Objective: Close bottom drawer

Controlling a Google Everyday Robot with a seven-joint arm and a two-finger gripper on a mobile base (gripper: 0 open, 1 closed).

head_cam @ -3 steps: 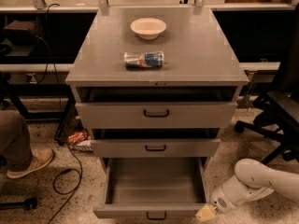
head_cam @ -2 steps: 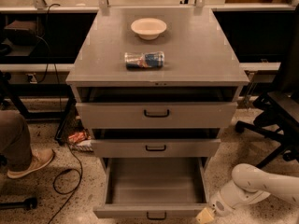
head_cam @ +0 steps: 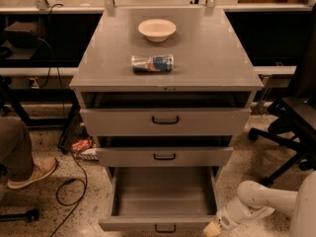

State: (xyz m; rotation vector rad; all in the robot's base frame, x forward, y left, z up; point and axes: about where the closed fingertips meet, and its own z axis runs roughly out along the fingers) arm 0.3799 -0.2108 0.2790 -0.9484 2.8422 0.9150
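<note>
The bottom drawer [head_cam: 163,196] of the grey metal cabinet is pulled far out, its deep tray empty, its low front panel with a small black loop handle [head_cam: 165,228] at the picture's lower edge. My gripper [head_cam: 213,227] is at the drawer's front right corner, low near the floor, on the end of my white arm [head_cam: 256,201] that comes in from the right. Its tip sits close beside the front panel's right end. The middle drawer [head_cam: 164,156] and top drawer [head_cam: 165,121] stand slightly open above.
On the cabinet top lie a white bowl [head_cam: 157,29] and a can on its side [head_cam: 152,63]. A black office chair [head_cam: 291,127] stands to the right. A person's leg and shoe [head_cam: 24,164] and a black cable [head_cam: 74,181] are on the floor at left.
My arm has moved clearly lower at the drawer's front right corner. The drawer stands as far out as before.
</note>
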